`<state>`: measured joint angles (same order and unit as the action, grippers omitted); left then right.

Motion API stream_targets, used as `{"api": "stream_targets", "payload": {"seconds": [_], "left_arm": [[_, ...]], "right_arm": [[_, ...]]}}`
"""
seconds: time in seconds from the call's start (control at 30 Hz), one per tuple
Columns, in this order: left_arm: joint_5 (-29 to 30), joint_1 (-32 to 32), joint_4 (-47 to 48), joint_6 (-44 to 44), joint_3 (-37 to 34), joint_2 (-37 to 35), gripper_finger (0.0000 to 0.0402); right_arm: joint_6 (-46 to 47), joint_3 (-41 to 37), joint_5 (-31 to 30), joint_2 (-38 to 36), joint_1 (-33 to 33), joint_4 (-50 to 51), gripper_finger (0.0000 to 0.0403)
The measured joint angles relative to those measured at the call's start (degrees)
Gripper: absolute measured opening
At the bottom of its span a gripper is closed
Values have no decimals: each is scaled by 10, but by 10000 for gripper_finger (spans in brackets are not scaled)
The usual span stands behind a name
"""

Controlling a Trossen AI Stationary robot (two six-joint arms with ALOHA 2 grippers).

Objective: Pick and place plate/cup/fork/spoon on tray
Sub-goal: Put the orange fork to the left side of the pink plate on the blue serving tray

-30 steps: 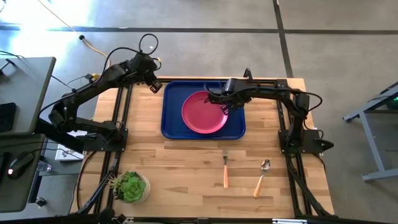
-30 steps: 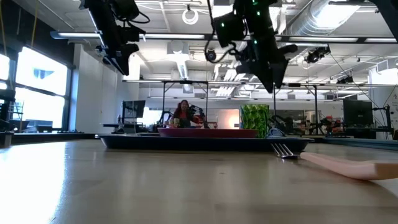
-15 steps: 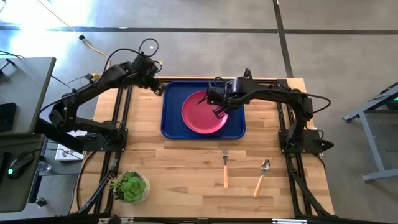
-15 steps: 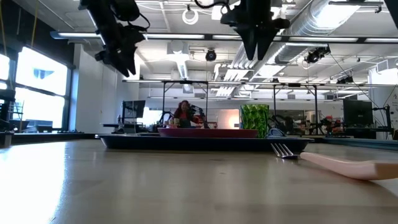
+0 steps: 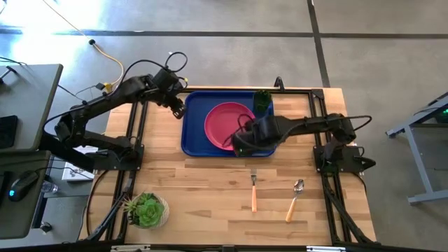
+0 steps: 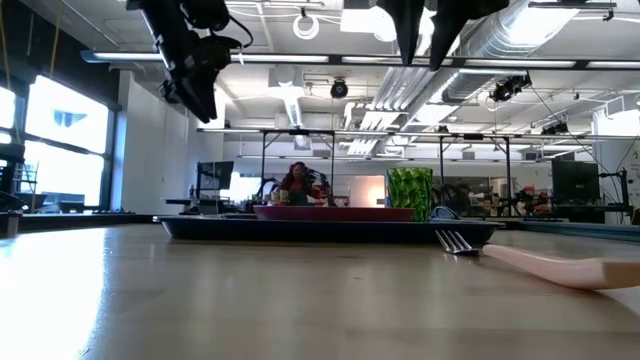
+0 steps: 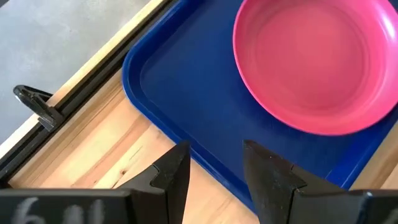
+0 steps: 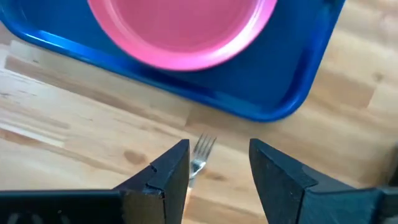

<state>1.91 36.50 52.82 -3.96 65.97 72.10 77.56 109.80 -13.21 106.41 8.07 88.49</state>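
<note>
Orange-handled fork (image 5: 253,190), lower centre, seems next; right gripper (image 8: 217,163) hangs above it, open, empty. Best straddle the handle squarely. Left gripper (image 7: 213,163) open, empty, by the tray (image 5: 192,136) edge.

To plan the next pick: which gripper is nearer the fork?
Right. The right gripper is over the tray's near rim, just beyond the fork; the left gripper is by the tray's far left corner.

1. A robotics lab: exposed ceiling ducts (image 6: 520,30) and strip lights.
2. Metal-framed benches (image 6: 300,160) stand behind the wooden tabletop (image 5: 210,182).
3. A person (image 6: 297,183) sits beyond.
</note>
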Motion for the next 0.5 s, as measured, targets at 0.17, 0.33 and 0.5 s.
{"api": "stream_targets", "payload": {"seconds": [0.17,0.33,0.5], "left_arm": [[0,-8,3,14,0,0,135],[0,-12,2,32,0,0,135],[0,-13,1,31,0,0,135]], "right_arm": [[116,0,-2,6,52,-1,176],[213,0,1,29,94,-9,181],[265,0,17,58,119,-14,181]]}}
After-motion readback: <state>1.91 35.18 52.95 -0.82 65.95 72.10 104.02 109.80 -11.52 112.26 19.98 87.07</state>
